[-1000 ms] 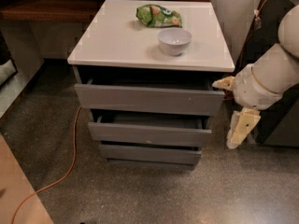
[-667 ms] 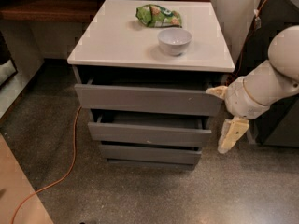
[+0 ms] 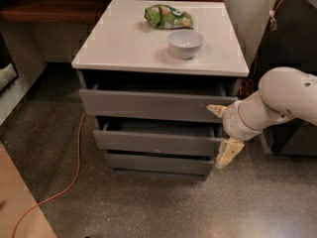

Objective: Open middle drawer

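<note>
The middle drawer (image 3: 158, 142) is a flat grey front with a small pale speck near its lower edge, and it stands pulled out a little from the cabinet. My gripper (image 3: 223, 131) is at the right end of that front. Its two cream fingers are spread wide apart: the upper one (image 3: 216, 109) is by the top drawer's right corner and the lower one (image 3: 229, 152) is beside the middle drawer's right end. Nothing is between the fingers. My white arm (image 3: 277, 103) reaches in from the right.
The taller top drawer (image 3: 153, 105) is also slightly out, and the small bottom drawer (image 3: 158, 163) sits below. On the white cabinet top (image 3: 119, 43) stand a white bowl (image 3: 184, 43) and a green snack bag (image 3: 167, 16). An orange cable (image 3: 74, 167) runs over the floor at left. A dark unit (image 3: 297, 33) stands at right.
My gripper and arm have moved left, from beside the cabinet to the right end of the drawer fronts. The drawers look unmoved.
</note>
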`<action>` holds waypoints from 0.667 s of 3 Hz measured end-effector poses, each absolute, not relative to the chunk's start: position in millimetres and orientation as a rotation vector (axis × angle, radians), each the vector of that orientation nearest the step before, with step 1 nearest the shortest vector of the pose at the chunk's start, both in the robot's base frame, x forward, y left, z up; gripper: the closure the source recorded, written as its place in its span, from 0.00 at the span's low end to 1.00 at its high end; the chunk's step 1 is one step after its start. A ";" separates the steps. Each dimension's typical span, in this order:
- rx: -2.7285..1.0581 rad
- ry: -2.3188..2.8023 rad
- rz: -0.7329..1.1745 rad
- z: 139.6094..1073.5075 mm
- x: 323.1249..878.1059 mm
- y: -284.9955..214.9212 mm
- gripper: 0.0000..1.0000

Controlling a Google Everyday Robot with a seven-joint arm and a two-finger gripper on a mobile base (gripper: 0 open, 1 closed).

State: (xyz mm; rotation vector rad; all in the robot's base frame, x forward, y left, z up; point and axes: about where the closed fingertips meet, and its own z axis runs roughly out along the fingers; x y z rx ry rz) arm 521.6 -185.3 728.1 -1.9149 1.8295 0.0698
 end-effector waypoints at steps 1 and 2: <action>-1.964 1.829 0.090 706.8 521.5 -186.1 0.00; -2.043 1.819 0.135 658.9 532.4 -190.6 0.00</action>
